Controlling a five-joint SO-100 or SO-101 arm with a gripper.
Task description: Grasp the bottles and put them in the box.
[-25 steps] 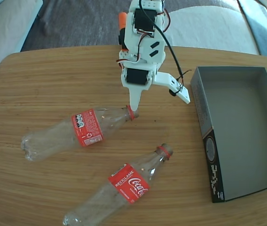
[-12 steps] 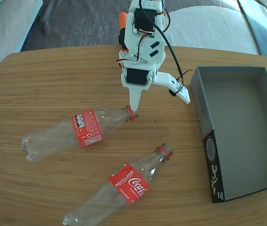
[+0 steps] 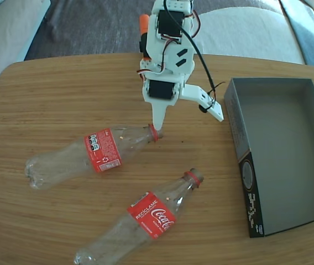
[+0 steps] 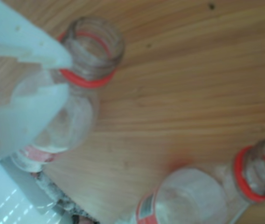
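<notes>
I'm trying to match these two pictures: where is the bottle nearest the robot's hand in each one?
Fixed view: the upper bottle lies left of centre, neck toward the hand.
Wrist view: the same bottle fills the upper left, mouth facing the camera.
Shared landmark: its red neck ring.

In the fixed view we see our white arm reaching down from the top centre of the frame, a black cable looping along its right side and an orange part at its upper left. Our pincer (image 3: 187,118) is spread wide: one finger (image 3: 158,117) points straight down at centre frame, the other (image 3: 209,105) angles out to the right. In the wrist view a pale finger (image 4: 23,88) fills the left edge.
</notes>
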